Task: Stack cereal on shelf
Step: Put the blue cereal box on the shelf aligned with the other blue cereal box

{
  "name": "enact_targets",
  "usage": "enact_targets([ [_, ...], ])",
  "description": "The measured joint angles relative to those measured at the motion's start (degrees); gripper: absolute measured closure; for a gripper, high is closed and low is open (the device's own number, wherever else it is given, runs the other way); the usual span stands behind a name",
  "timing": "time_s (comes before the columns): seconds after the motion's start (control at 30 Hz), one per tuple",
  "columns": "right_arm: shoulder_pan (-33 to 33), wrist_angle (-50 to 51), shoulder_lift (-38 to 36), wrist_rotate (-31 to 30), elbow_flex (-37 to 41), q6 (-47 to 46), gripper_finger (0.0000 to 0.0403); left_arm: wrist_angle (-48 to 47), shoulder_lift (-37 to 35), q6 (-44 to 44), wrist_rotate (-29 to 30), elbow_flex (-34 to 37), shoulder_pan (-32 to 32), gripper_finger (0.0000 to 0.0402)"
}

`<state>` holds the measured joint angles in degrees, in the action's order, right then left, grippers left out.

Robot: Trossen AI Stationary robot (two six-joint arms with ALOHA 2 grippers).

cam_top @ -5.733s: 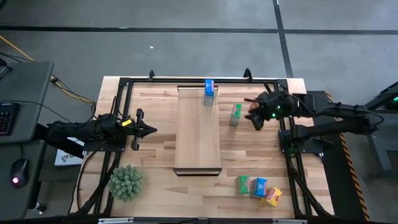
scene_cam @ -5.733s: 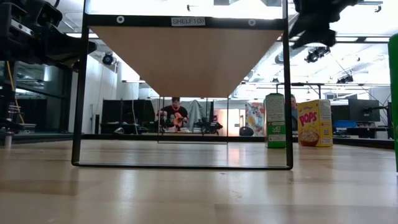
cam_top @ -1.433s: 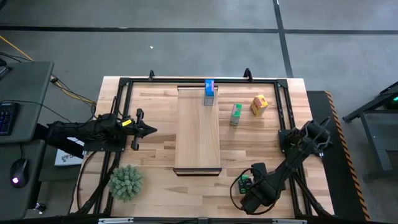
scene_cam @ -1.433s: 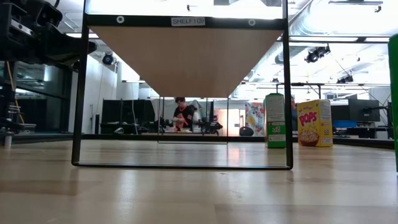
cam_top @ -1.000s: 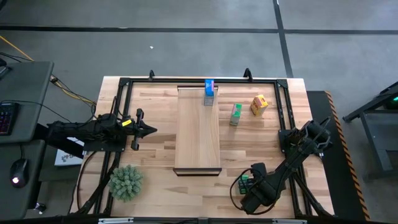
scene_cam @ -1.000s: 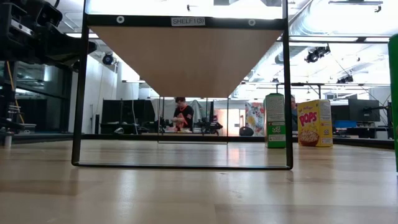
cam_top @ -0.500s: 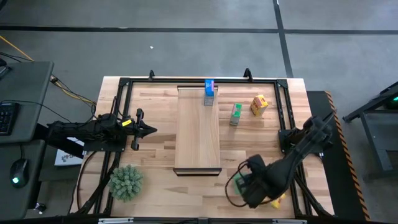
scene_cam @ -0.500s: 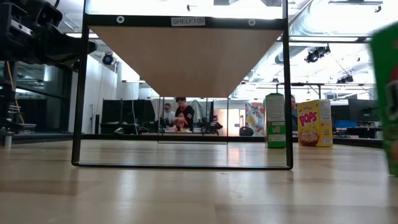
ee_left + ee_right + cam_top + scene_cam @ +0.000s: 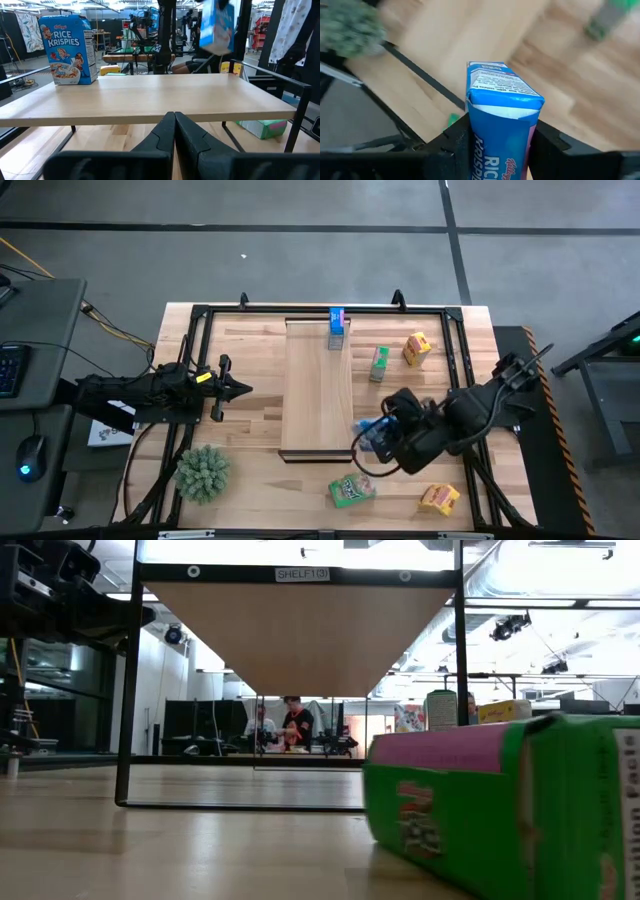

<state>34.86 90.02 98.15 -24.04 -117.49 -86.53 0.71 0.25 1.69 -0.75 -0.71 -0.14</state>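
The shelf (image 9: pixel 318 385) is a pale board on a dark frame at mid-table. One blue cereal box (image 9: pixel 337 327) stands on its far end. My right gripper (image 9: pixel 380 435) is shut on a second blue box (image 9: pixel 501 110), high over the shelf's near right corner. A green box (image 9: pixel 351 490) lies on its side on the tabletop near the front edge, with a yellow box (image 9: pixel 439 498) to its right. Another green box (image 9: pixel 379 363) and yellow box (image 9: pixel 416 347) stand at the far right. My left gripper (image 9: pixel 240 389) waits shut, left of the shelf. My right gripper pinches the blue box between its two fingers (image 9: pixel 456 134), which lie on two opposite sides (image 9: pixel 470 125) near one end. The box's other end points away from the gripper. The fingers slant down from the table's right. The box is lifted clear and hangs tilted (image 9: pixel 216 25).
A spiky green plant (image 9: pixel 203 471) sits at the front left. A dark metal frame (image 9: pixel 190 350) runs round the table's working area. Bare tabletop lies between the shelf and the standing boxes at the far right.
My right gripper has risen from the front right cluster with the blue box, gone toward the shelf's near right corner, and rolled. The blue box is lifted clear. The green box has fallen onto its side and now lies farther left.
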Motion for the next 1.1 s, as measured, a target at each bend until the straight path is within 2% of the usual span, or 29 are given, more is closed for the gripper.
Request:
enact_targets([
  [0.07, -0.80, -0.12, -0.03, -3.40, -2.63, 4.94, 0.0261, 0.02, 0.00, 0.00, 0.01, -0.01, 0.00, 0.0398],
  [0.23, -4.50, -1.56, -0.10, -16.76, -6.31, 15.20, 0.0261, 0.00, 0.00, 0.00, 0.00, 0.00, 0.02, 0.0398],
  [0.3, -7.62, -5.29, -0.10, -18.59, -6.32, 20.83, 0.0261, 0.02, 0.00, 0.00, 0.00, 0.00, 0.00, 0.0398],
  [0.4, -13.48, -14.81, 0.69, -15.36, -6.23, 31.80, 0.0261, 0.02, 0.00, 0.00, 0.00, 0.00, 0.00, 0.0398],
  [0.53, -21.43, -28.11, 3.27, -2.80, -6.20, 43.91, 0.0261, 0.01, 0.00, 0.00, -0.02, -0.01, 0.01, 0.0398],
  [0.6, -24.99, -30.10, 4.63, 3.37, -6.18, 46.13, 0.0261, 0.02, 0.01, 0.00, 0.00, 0.00, 0.00, 0.0398],
  [0.67, -28.01, -28.70, 5.81, 6.19, -6.17, 46.47, 0.0261, 0.00, 0.00, 0.00, -0.02, 0.00, 0.00, 0.0398],
  [0.87, -33.44, -19.61, 7.86, 4.26, -6.08, 46.07, 0.0261, 0.02, 0.00, 0.00, -0.02, 0.00, 0.00, 0.0398],
  [0.97, -34.34, -16.79, 7.94, 1.77, -6.10, 45.91, 0.0261, 0.02, 0.00, 0.00, -0.02, 0.00, 0.00, 0.0398],
  [1.1, -35.07, -12.83, 8.17, 1.75, -6.08, 45.01, 0.0261, 0.02, 0.00, 0.00, -0.02, 0.00, 0.01, 0.0398],
])
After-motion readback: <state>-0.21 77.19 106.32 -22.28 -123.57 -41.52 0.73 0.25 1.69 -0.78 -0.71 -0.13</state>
